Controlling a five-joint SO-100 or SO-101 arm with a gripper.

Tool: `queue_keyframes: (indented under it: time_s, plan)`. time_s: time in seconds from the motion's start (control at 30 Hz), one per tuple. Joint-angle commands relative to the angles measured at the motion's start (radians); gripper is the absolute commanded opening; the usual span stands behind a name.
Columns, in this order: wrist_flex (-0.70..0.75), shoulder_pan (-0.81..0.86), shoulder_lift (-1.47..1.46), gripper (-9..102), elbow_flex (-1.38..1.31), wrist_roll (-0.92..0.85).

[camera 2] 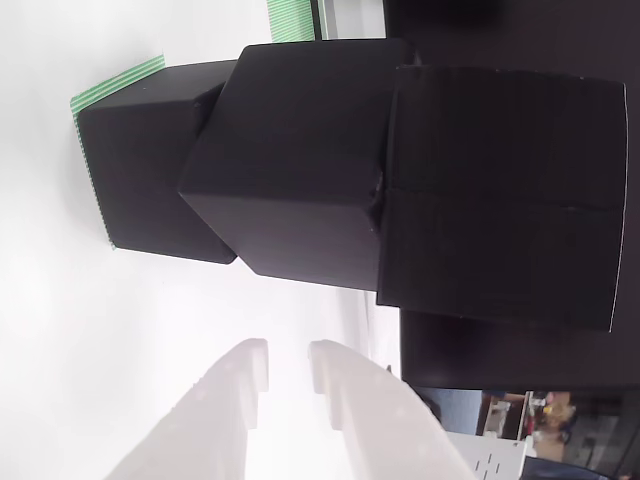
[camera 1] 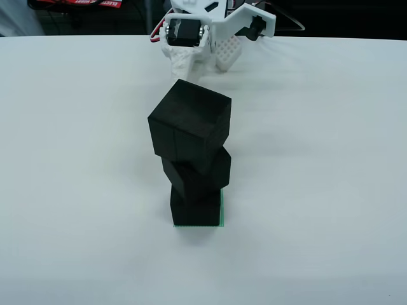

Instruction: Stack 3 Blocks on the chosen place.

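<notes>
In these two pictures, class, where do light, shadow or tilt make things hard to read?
View from above: even light, white table washed out, stack's black faces merge. View on the gripper: turned sideways, blocks fill it, fingers pale against the table.

black stack (camera 1: 194,162) mid-table — open table (camera 1: 331,190) around

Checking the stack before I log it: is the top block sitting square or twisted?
Twisted: the top block sits turned relative to the middle block, overhanging it.

Three blocks (camera 1: 194,159) stacked on the chosen place (camera 1: 222,210).
</notes>
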Motion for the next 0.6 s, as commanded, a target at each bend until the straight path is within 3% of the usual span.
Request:
queue_keyframes:
  time_s: [0.0,0.57]
  plan:
    - [-0.018,0.0,0.011,2,0.043,0.005]
    - [-0.02,-0.018,0.012,2,0.043,0.006]
